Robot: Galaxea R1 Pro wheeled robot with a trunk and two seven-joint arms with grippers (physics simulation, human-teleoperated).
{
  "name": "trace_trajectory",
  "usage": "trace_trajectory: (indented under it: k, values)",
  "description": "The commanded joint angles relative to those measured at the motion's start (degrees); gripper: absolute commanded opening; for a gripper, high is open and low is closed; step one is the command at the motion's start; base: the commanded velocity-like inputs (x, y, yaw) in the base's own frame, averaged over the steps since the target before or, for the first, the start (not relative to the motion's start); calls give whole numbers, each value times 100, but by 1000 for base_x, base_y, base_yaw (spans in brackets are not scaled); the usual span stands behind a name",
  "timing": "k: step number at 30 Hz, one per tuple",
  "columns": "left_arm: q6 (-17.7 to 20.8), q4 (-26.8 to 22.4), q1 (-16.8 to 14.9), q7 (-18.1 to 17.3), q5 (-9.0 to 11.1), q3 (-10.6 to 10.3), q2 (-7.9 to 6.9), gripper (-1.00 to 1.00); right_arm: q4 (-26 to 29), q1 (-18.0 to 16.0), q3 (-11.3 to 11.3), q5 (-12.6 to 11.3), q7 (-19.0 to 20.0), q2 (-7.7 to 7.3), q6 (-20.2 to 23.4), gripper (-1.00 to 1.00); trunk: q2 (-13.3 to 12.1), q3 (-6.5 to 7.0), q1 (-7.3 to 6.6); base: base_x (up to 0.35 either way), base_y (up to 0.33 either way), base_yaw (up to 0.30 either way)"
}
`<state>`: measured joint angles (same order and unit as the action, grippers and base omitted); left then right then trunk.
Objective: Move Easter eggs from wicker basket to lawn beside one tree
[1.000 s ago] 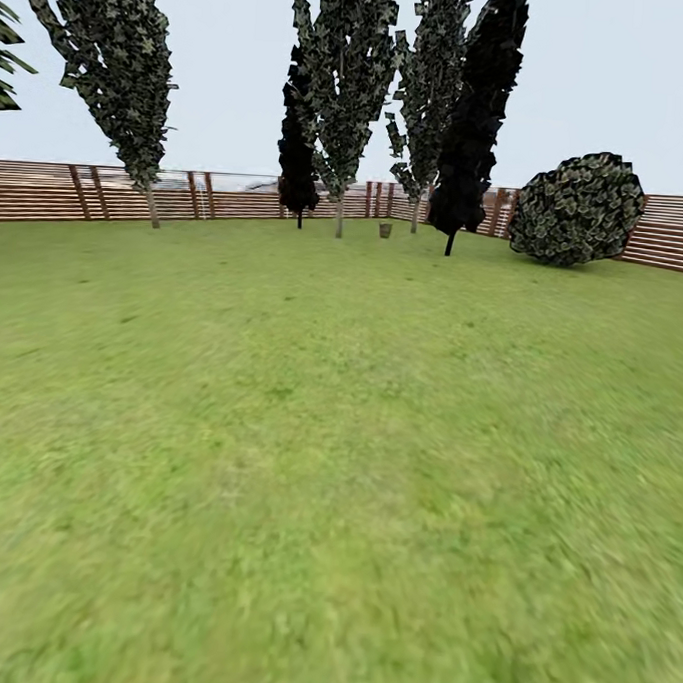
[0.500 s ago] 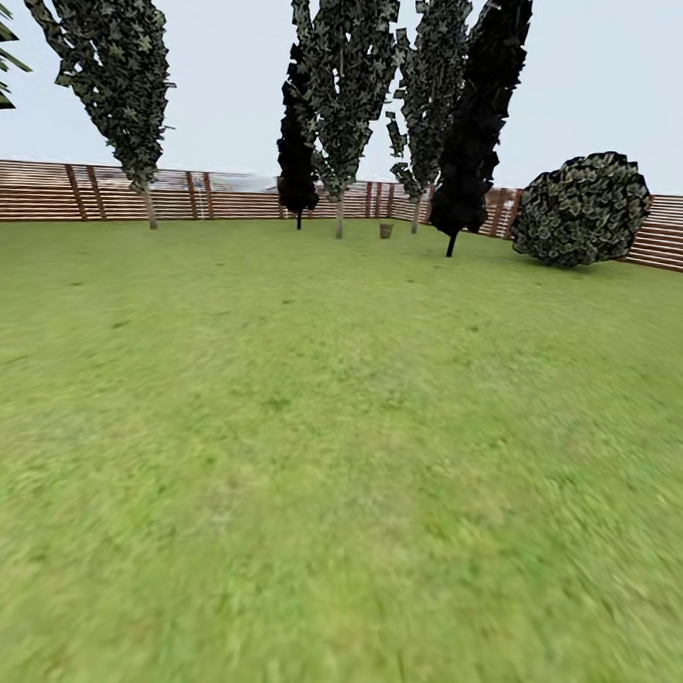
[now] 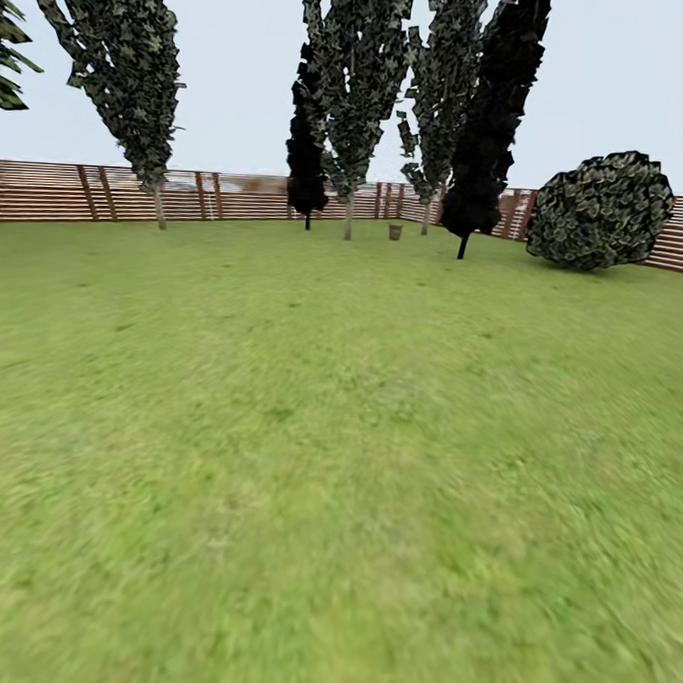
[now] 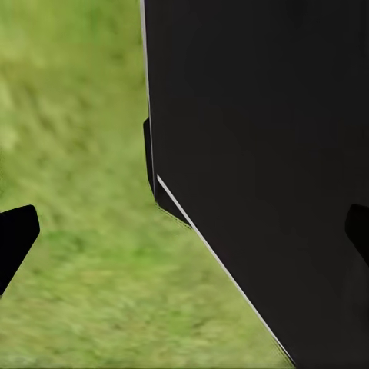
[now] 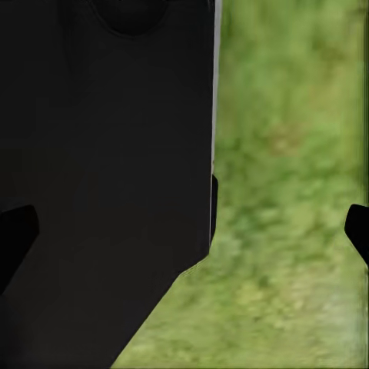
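Far across the lawn stands the small brown wicker basket, between two pale-trunked trees. The Easter eggs are too far off to make out. A tree with a straight pale trunk and a jagged green-grey crown rises just left of the basket. My left gripper is open over grass, beside the robot's black body. My right gripper is open too, with nothing between its fingers.
Another pale-trunked tree stands far to the left of the basket. Two all-black trees and a round bush line the back. A brown slat fence closes the garden.
The whole head view has shifted: trees, basket and bush sit slightly further right and lower and look a little larger, so the camera has moved.
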<state>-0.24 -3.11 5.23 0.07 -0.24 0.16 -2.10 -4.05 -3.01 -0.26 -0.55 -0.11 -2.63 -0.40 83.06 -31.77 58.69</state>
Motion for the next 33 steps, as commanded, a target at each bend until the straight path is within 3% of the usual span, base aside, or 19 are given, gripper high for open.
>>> trace_trajectory:
  k: [1,33]
  values:
    - [-3,-11,4,1,-3,1,0,100,-14,-9,0,-6,-3,0,-4,100,2,-4,3,331,0,179]
    - [-2,-11,4,2,-3,1,0,100,-10,-9,39,26,2,0,-4,100,2,-4,3,330,0,9]
